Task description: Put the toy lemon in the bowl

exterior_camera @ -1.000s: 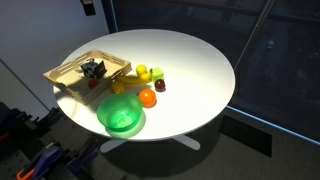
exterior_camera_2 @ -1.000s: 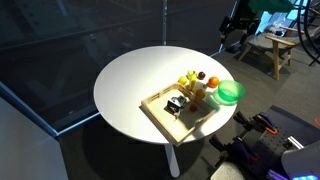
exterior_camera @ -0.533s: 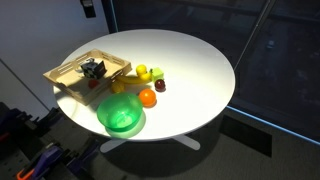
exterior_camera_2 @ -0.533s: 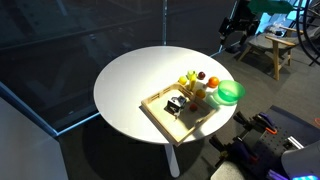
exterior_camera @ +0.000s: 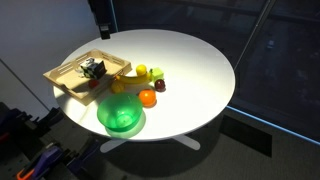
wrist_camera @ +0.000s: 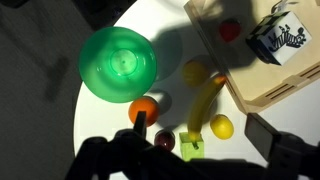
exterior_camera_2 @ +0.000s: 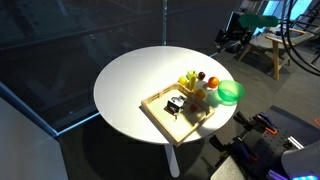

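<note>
Though they show only as dark shapes in the wrist view, the fingers [wrist_camera: 100, 158] stand spread apart, holding nothing. Beyond the gap between them the lemon [wrist_camera: 195, 72], a smooth yellow plastic oval, lies on the white table [wrist_camera: 170, 30]. Its long axis runs roughly from the glossy round green bowl [wrist_camera: 98, 86] towards the flat wooden tray [wrist_camera: 268, 82].

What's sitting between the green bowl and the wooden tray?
Wrist view: the toy lemon lies in the gap between the bowl and the wooden tray, with the banana right beside it.
</note>
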